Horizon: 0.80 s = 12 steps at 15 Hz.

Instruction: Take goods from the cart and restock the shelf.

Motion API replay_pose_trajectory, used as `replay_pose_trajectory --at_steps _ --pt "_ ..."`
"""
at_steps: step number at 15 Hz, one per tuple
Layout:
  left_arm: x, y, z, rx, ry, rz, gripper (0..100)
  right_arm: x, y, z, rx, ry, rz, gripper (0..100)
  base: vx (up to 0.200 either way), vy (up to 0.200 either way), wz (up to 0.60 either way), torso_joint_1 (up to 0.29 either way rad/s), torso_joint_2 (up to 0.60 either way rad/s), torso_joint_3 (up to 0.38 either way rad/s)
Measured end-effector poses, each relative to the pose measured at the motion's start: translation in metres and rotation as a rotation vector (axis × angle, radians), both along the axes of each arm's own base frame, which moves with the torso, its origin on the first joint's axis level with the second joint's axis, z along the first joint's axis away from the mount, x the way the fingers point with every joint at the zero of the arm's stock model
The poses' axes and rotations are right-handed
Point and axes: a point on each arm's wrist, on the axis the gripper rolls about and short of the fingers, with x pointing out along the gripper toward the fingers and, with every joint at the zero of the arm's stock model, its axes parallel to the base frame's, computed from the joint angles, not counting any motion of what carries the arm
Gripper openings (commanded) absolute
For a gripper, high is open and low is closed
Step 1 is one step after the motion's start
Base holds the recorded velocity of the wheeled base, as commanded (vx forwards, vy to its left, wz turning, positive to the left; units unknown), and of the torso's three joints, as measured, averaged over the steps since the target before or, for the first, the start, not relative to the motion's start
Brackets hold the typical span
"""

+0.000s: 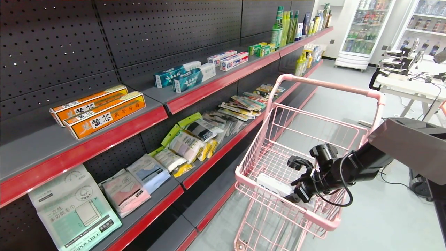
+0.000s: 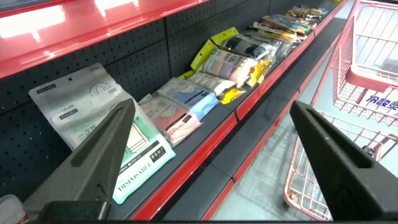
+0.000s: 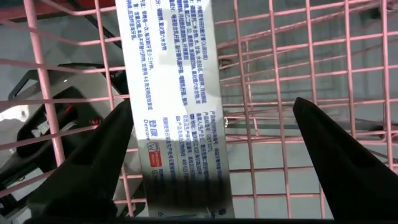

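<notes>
Left wrist view: left gripper [image 2: 211,104] beside the lower shelf [image 2: 205,148], facing pouches [image 2: 186,106]; jaws wide apart, empty. Head view: shelf at left, pink cart [image 1: 315,217] to its right. White box [image 1: 271,184] lies on the cart floor. Right gripper [image 1: 296,193] sits inside the basket, over the box; jaws spread, gripping nothing.
</notes>
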Motion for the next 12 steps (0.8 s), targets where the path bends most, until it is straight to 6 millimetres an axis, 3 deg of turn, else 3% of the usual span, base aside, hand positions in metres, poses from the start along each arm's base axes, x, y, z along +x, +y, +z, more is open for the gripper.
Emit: replay_pose_trajectory --at_steps 8,9,12 --pt "0.0 0.0 0.0 0.0 0.0 0.0 100 0.0 0.002 -0.011 -0.019 0.022 -0.002 100 0.0 0.0 0.0 0.0 0.0 0.0" --pt "0.0 0.0 0.0 0.0 0.0 0.0 100 0.0 0.002 -0.012 -0.021 0.025 -0.002 0 0.0 0.0 0.0 0.0 0.0 0.0" --pt "0.0 0.0 0.0 0.0 0.0 0.0 100 -0.001 0.004 -0.015 -0.028 0.036 0.001 0 0.0 0.0 0.0 0.0 0.0 0.0"
